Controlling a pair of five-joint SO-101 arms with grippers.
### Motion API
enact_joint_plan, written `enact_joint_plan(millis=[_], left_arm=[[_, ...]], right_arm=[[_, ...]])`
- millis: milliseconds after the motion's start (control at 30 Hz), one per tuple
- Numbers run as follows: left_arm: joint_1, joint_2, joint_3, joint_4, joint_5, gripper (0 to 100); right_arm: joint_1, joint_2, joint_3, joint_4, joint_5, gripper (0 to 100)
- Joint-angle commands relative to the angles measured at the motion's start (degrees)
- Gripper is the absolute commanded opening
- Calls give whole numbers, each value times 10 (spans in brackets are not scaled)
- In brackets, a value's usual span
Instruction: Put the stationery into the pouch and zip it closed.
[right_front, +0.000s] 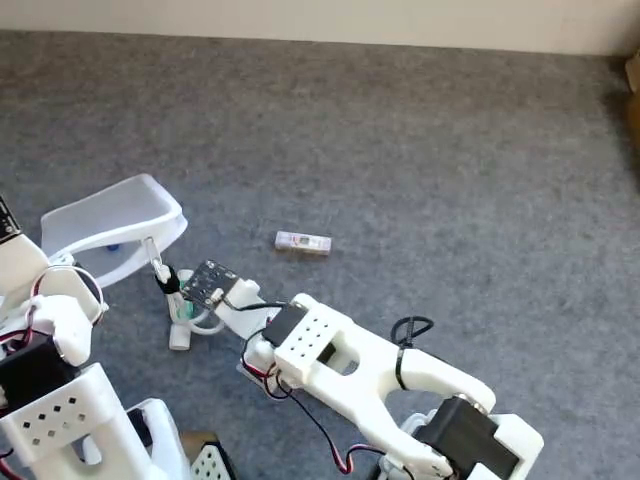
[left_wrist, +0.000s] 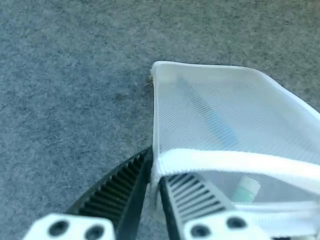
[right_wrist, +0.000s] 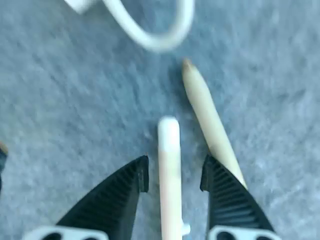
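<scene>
A white mesh pouch (right_front: 112, 218) stands open-mouthed at the left, lifted by my left gripper (left_wrist: 154, 186), which is shut on its rim. Through the pouch (left_wrist: 225, 115) I see a blue pen (left_wrist: 215, 122) and a green-and-white item (left_wrist: 247, 189) inside. My right gripper (right_front: 182, 296) is low over the carpet just right of the pouch. In the right wrist view, my right gripper (right_wrist: 172, 172) has its fingers apart on either side of a white pen (right_wrist: 169, 150), with a gap on each side. A beige pencil (right_wrist: 210, 120) lies on the carpet beside it.
A small white rectangular item (right_front: 303, 242) lies alone on the grey carpet, right of the pouch. A white loop (right_wrist: 155, 35) and a white cylinder (right_front: 180, 336) lie close to the right gripper. Open carpet stretches across the far and right side.
</scene>
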Motion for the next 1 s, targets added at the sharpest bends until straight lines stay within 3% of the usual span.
enact_joint_plan(millis=[0, 333, 433, 500, 967], left_arm=[[-7, 2, -8, -9, -6, 8], [-7, 2, -7, -9, -7, 8], [-7, 0, 1, -12, -7, 8], [-7, 1, 3, -12, -7, 8], [15, -1, -1, -9, -7, 8]], right_arm=[[-4, -2, -27, -24, -6, 161], [-4, 102, -32, -21, -4, 104], [-3, 95, -32, -1, -4, 45], [-4, 78, -32, 8, -4, 0], [-6, -175, 25, 56, -4, 5]])
